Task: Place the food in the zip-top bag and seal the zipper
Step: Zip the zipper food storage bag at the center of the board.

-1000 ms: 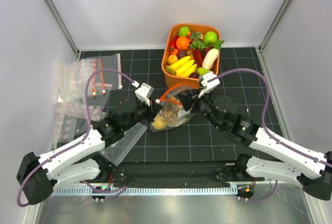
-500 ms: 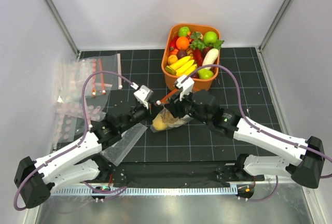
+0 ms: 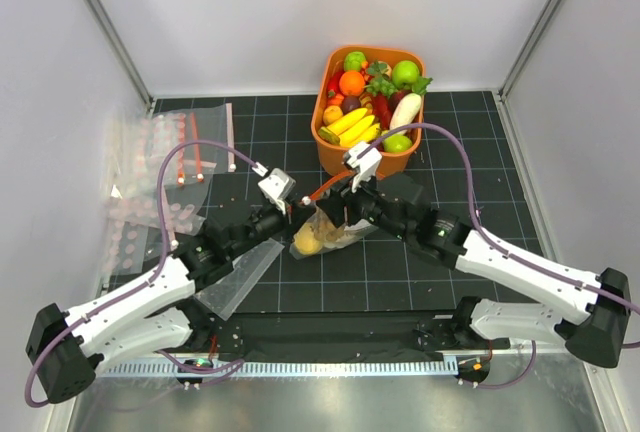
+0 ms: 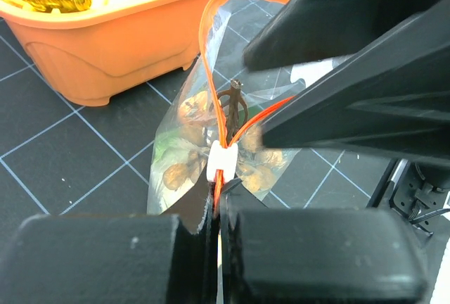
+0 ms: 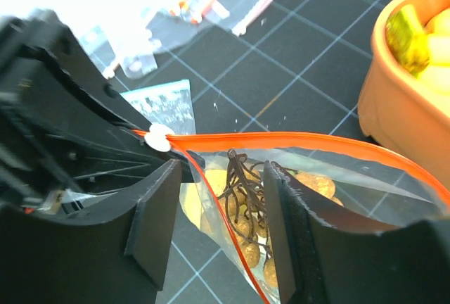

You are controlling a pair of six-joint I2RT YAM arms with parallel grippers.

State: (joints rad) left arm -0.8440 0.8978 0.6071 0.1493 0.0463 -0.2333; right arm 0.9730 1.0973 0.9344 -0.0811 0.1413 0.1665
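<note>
The table (image 3: 480,132) is covered by a black gridded mat, and the orange basket (image 3: 335,162) of toy produce is set at the middle of its far edge, with spare bags (image 3: 150,172) strewn along the left edge. The zip-top bag (image 3: 322,236) is found at the table's middle, just in front of the basket, held up by its mouth. Food (image 4: 184,174) is seen inside it: brown balls, something yellow, a touch of green. So loading is judged done or nearly so, and sealing is the step in hand. The left hand (image 4: 219,209) is pressed together on the near end of the zipper (image 4: 211,15), just below a small white clip (image 4: 222,160) that looks like a slider. The right hand (image 5: 221,177) is held apart, its fingers set either side of the gaping mouth; whether plastic is touched cannot be told. Next, the clip must be caught and drawn along the open strip while the pinned end is held fast.
</note>
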